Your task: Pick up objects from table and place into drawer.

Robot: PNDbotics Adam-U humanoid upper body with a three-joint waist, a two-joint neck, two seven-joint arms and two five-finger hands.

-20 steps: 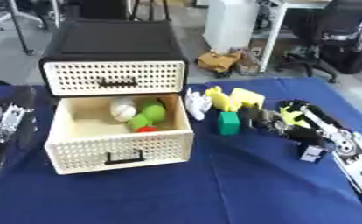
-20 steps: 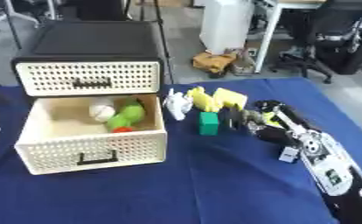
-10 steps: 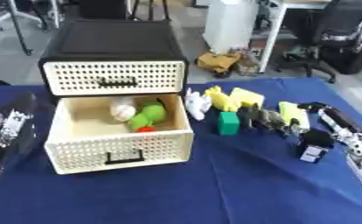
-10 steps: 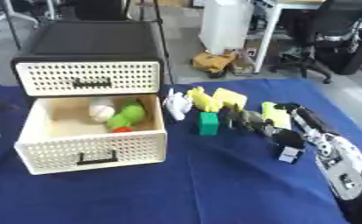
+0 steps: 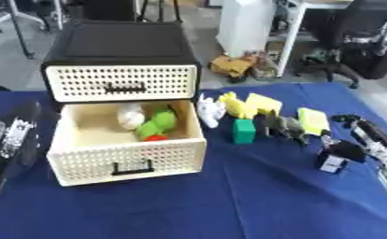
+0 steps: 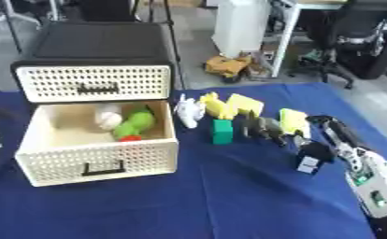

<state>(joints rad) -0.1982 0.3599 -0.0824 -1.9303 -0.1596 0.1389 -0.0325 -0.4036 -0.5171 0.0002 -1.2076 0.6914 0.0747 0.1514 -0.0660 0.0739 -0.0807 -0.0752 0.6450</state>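
A blue cloth is covering the worktop (image 6: pixel 229 196). Behind it a grey floor is showing, with a black office chair (image 6: pixel 369 37) at the far right, a white cabinet (image 6: pixel 242 28) and a brown heap (image 6: pixel 225 65) on the floor.

A black-topped cabinet (image 5: pixel 119 46) is standing at the far left; its upper cream perforated drawer (image 5: pixel 121 83) is sitting closed, its lower drawer (image 5: pixel 127 158) is standing pulled out toward the camera, long axis left to right. Inside it are lying a white ball (image 5: pixel 131 116), a green item (image 5: pixel 157 125) slanting from near left to far right, and a small red piece (image 5: pixel 155 138).

Right of the drawer a row of objects is standing on the cloth: a white figure (image 5: pixel 209 111), yellow pieces (image 5: pixel 250 105), a green block (image 5: pixel 244 131) upright, a grey animal-like figure (image 5: pixel 283 128), a yellow-green flat piece (image 5: pixel 313 120) and a black-and-white box (image 5: pixel 337 156).

The right hand (image 6: pixel 340 137) is lying just beside the box, pointing away from the camera; whether its fingers are apart or curled cannot be told. The left hand (image 5: pixel 9 144) is showing at the left edge, too blurred to read its fingers.
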